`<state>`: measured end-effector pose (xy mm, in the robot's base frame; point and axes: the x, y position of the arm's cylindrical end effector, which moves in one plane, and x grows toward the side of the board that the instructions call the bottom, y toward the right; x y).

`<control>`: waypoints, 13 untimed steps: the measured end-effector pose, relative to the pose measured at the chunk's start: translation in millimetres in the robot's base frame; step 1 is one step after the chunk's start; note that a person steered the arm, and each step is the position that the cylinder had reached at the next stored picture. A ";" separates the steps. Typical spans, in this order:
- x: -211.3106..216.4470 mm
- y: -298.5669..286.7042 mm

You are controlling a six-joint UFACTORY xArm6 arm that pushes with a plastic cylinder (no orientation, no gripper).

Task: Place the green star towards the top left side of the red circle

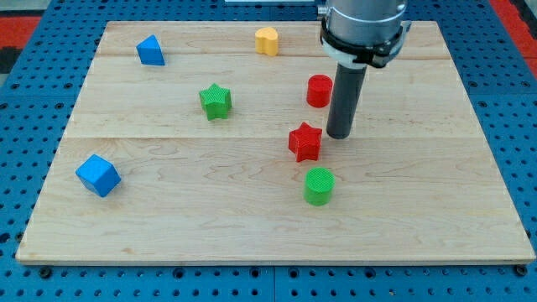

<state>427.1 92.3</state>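
The green star (216, 101) lies on the wooden board, left of centre. The red circle (319, 91) stands to its right, in the upper middle of the board. The star is well to the left of the circle and slightly lower in the view. My tip (339, 134) rests on the board just below and right of the red circle, and just right of a red star (305, 142). It is far to the right of the green star.
A green circle (319, 185) sits below the red star. A yellow heart (267, 40) is near the top edge. A blue block (150, 50) is at the top left, a blue cube (98, 175) at the lower left. The wooden board (419, 210) lies on a blue pegboard.
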 end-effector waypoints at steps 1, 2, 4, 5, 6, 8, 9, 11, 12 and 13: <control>-16.5 -44.2; 17.4 -27.6; -13.3 79.7; -94.1 72.3; -146.9 27.3; -45.2 -20.2; -45.7 -41.8; -58.4 -111.8; -0.5 -103.1; -30.5 -127.4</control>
<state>396.5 -35.2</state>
